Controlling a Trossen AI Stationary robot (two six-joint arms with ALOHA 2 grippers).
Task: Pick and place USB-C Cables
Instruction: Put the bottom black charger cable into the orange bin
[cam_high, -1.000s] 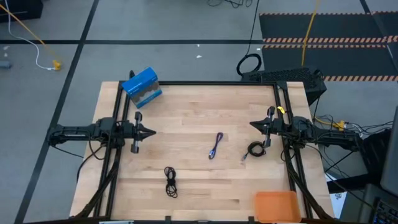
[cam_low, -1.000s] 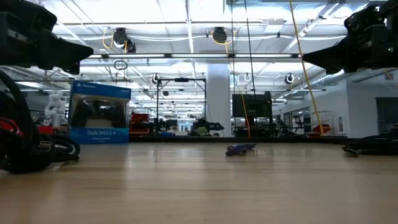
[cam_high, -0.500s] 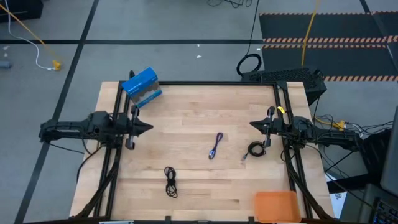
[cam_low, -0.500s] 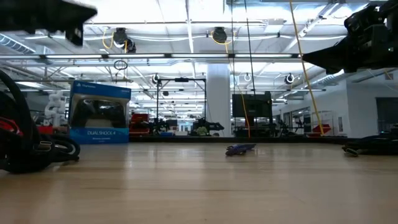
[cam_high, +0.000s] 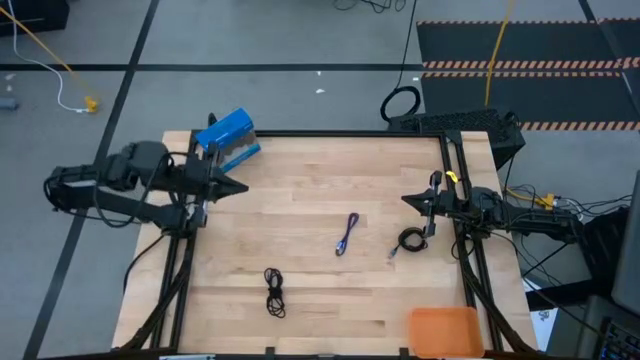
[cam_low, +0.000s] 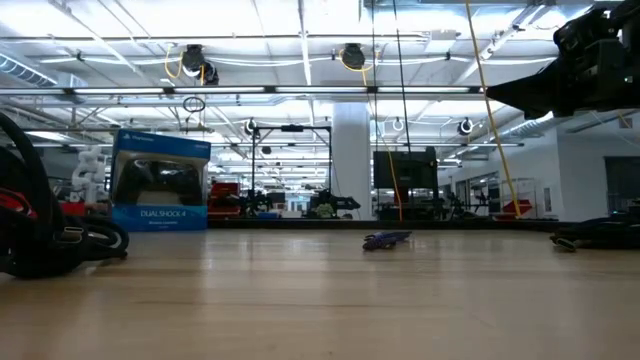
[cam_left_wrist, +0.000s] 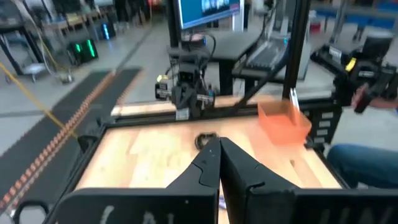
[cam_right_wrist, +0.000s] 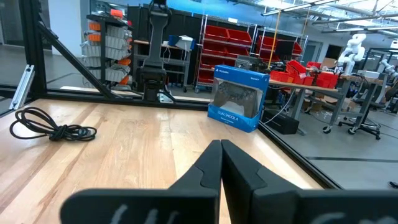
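High view: nothing is being carried yet. All three USB-C cables are lying loose on the pale wooden table (cam_high: 300, 200): the purple-blue bundle (cam_high: 347, 233) mid-table, one black coil (cam_high: 411, 240) towards the flat orange tray (cam_high: 445, 330), another (cam_high: 275, 291) nearer the table's front edge. Both the left gripper (cam_high: 236, 189) and right gripper (cam_high: 408, 200) are being held clenched and empty.

Pale butcher-block wooden table (cam_high: 310, 190), striped in light planks. A purple-blue USB-C cable (cam_high: 346, 234) lies on it, with a black cable coil (cam_high: 411, 240) and a second black cable (cam_high: 275, 292). A bright blue controller box (cam_high: 227, 139) with white lettering. An orange bin (cam_high: 446, 330). Both arms are dark; orange-and-black hazard stripes mark the floor mat (cam_high: 520, 66).
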